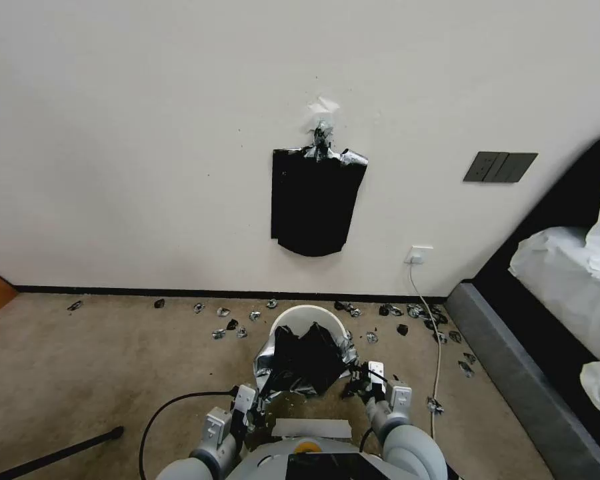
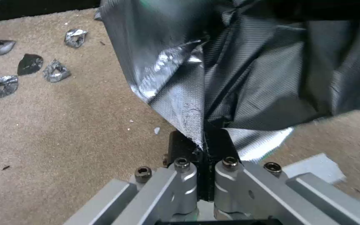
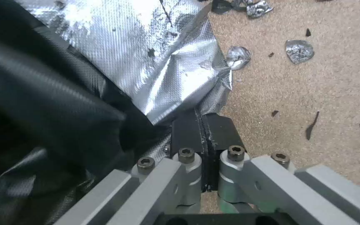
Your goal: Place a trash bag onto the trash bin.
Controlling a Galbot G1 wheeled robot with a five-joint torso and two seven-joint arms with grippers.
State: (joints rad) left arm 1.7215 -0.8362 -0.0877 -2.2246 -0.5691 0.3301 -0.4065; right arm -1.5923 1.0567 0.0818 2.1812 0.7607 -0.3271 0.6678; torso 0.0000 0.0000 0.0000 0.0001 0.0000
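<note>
Two-armed fitting of a liner, seen from the head and both wrists. The cream wall (image 1: 147, 133) carries a flat black sheaf of bags (image 1: 313, 207) taped at its top, a dark switch plate (image 1: 500, 167) and a white socket (image 1: 419, 254) whose cord (image 1: 437, 353) trails down to the beige carpet (image 1: 100, 373); a dark-framed bed (image 1: 547, 347) with white bedding stands along the robot's right. The trash bag (image 1: 305, 363), black and crinkled with silvery glints, hangs spread between the two arms just in front of the trash bin (image 1: 308, 315) and partly covers its near rim; the bin stands on the carpet close to the wall, its far rim bare. The left tool (image 2: 204, 137) is clamped on the bag's left edge, and the right tool (image 3: 202, 126) is clamped on the right edge, fingers pressed together on the film in both wrist views. Judged from this pose, the bag's mouth is not yet round the rim: to do the step well the two grips should be held apart to keep the mouth wide, carried level over the far rim, then lowered evenly, since thin film may tear or slip. Small black and silver scraps (image 2: 30, 65) litter the carpet along the skirting.
</note>
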